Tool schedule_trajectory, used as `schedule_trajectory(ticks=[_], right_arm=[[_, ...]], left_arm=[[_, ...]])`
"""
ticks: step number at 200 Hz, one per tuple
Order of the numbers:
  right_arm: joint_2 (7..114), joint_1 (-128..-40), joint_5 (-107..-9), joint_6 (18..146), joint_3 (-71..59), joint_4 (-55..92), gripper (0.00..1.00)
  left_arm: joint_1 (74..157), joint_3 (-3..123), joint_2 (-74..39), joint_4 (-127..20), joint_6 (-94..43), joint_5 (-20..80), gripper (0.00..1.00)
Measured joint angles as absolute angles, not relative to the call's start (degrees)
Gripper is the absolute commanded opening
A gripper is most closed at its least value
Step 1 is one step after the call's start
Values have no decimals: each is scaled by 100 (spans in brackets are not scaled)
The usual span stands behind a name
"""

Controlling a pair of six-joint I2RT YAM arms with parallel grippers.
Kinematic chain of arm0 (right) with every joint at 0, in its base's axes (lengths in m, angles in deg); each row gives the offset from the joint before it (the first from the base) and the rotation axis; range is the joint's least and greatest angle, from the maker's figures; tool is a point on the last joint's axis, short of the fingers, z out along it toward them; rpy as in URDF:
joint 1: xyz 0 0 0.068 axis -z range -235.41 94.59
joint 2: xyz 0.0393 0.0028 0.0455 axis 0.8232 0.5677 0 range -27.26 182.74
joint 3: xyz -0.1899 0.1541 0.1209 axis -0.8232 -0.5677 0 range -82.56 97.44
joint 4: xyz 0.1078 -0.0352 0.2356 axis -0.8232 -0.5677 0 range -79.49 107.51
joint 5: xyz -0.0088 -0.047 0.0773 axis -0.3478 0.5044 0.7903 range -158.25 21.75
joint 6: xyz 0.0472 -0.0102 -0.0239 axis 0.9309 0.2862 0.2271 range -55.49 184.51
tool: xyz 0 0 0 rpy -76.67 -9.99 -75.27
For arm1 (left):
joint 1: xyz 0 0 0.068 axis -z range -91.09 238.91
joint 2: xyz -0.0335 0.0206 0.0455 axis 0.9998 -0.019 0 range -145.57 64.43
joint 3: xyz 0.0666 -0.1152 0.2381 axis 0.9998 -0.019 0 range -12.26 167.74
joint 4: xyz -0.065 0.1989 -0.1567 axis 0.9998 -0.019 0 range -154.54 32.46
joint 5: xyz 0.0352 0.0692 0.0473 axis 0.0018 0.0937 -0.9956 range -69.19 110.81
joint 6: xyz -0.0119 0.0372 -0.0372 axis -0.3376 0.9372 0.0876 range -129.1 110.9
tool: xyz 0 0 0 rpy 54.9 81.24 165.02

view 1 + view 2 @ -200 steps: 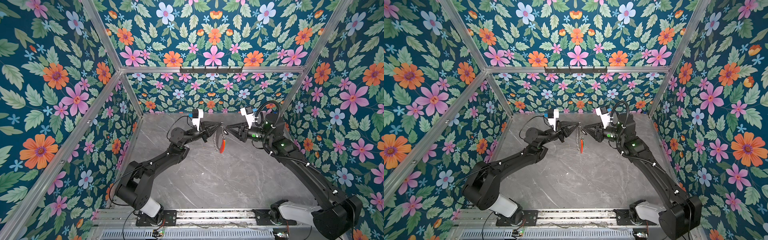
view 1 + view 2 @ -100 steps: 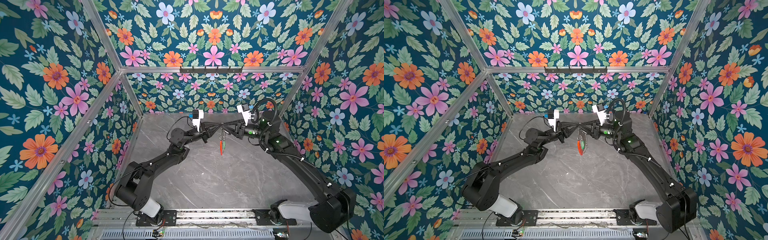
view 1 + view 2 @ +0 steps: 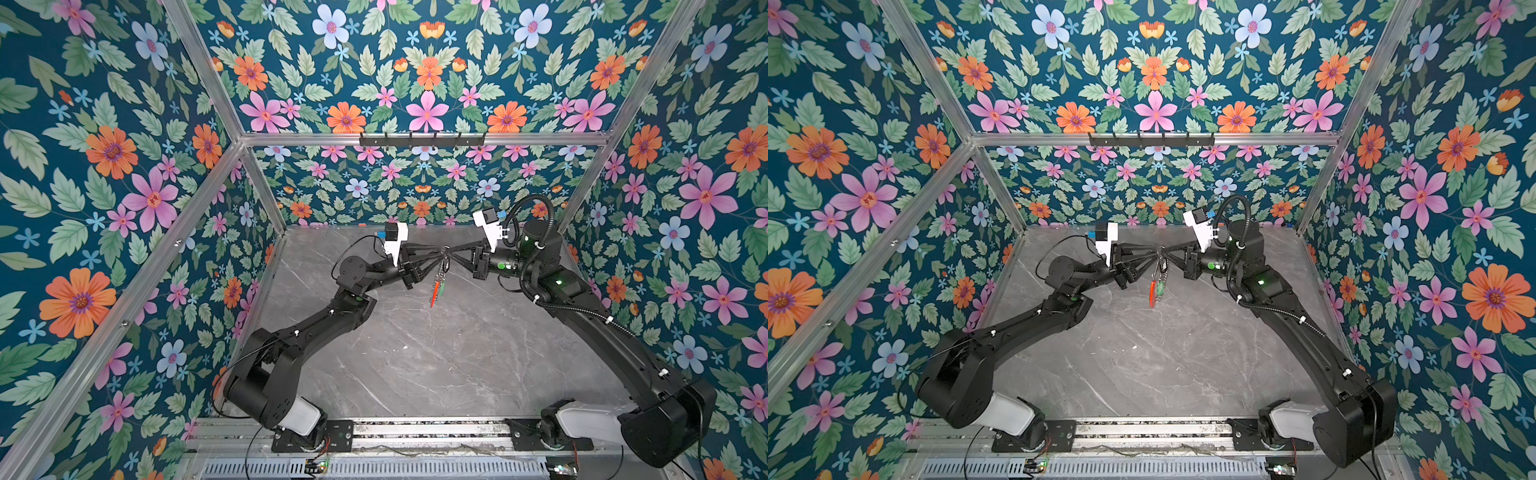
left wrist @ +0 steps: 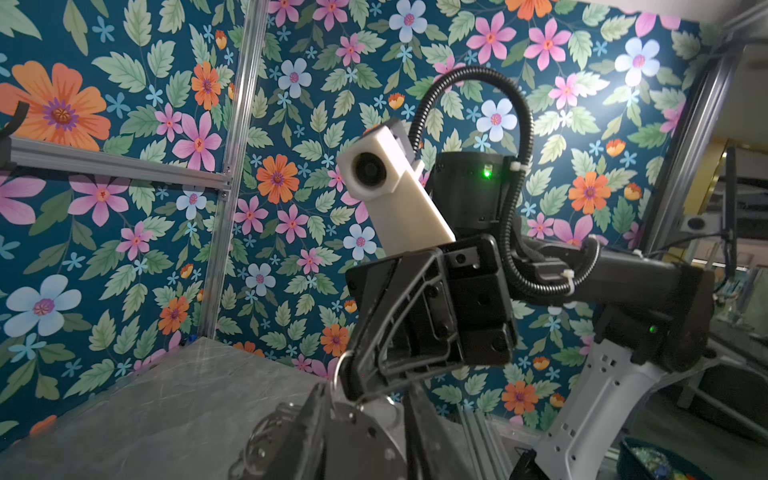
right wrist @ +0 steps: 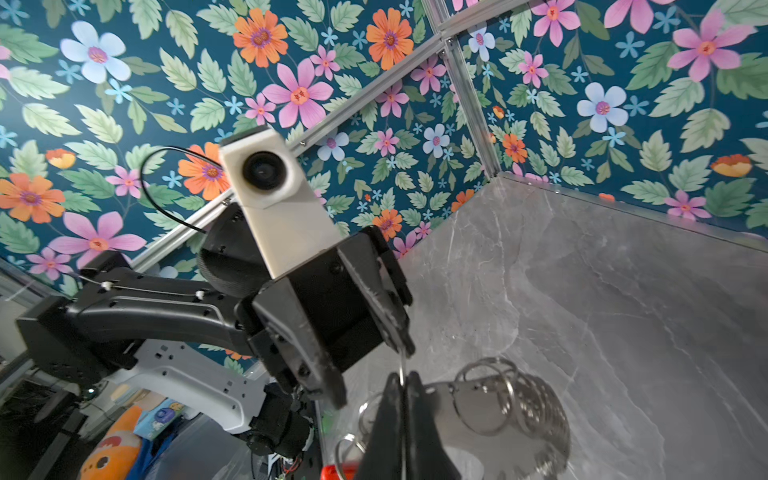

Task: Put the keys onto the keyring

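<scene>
Okay, both arms are up at the back of the table (image 3: pixel 415 357), tips meeting in mid-air. My right tool (image 5: pixel 402 384) is pressed together, pinching one thin small ring (image 5: pixel 401 365) on the rim of the keyring (image 5: pixel 478 432). So the whole hoop hangs edge-on under it, red arc (image 3: pixel 433 297) lowest, clear of the table. My left tool (image 3: pixel 1156 254) is spread, fingers either side of the hoop's top w/o gripping it, far as I can see. Green tag (image 3: pixel 1161 286) dangles beside the red arc. Can't tell if that key's threaded or just hanging alongside, and the black fob's too small to pick out.

Step in hand, I reckon: a re-grip, so the hoop gets held steady for threading. To do it well:
- Hold the right pinch firm, no twisting, b/c the hoop will prob swing.
- Bring the left in slow, square to the flat face.
- Close on the plate itself, not the loose bunch of rings (image 5: pixel 515 395).
- Let any swing settle before threading.
</scene>
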State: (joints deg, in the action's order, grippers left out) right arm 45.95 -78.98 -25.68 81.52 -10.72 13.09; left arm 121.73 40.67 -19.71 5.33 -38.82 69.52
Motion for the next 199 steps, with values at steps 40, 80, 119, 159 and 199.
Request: schedule_trajectory(ticks=[40, 80, 119, 159, 199], right_arm=[[4656, -8219, -3436, 7062, -826, 54, 0], [4800, -8563, -4004, 6314, -762, -643, 0], [4702, -8685, -4017, 6124, -874, -661, 0], [4595, -8700, -3949, 6054, -898, -661, 0], [4540, -8713, -3849, 6030, -893, -661, 0]], left_arm=[[12151, 4213, -1243, -1904, -1659, 7018, 31], [12138, 4727, -1108, -4203, 254, 7066, 27], [12125, 5175, -1401, -5034, 758, 7492, 26], [12127, 5374, -1604, -5163, 761, 7767, 25], [12127, 5454, -1735, -5185, 715, 7912, 23]])
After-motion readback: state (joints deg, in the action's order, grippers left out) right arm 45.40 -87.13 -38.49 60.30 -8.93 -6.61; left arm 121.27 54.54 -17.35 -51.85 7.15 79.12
